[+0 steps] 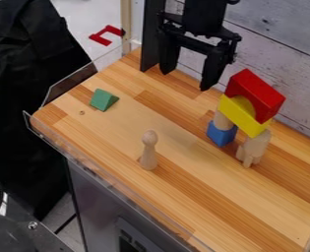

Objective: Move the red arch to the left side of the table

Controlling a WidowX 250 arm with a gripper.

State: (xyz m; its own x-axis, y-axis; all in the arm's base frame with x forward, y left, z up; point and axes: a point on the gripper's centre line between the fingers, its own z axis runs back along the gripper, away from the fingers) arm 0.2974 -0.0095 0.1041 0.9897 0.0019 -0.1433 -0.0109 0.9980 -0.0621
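Gripper [186,78] spread wide, nothing held, so pickup's probably up first: red arch [258,94] needs to be pinched and lifted off the yellow block [249,123].

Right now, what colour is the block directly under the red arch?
Yellow; that block shows best in the camera view.

On the bench [203,202], a wedge [104,100] lies to the left; a pin [148,153] stands right of it, nearer the front. Further right, an arch [257,93] tops a block [241,117] spanning a cube-borne peg [221,120] and a forked piece [254,147].
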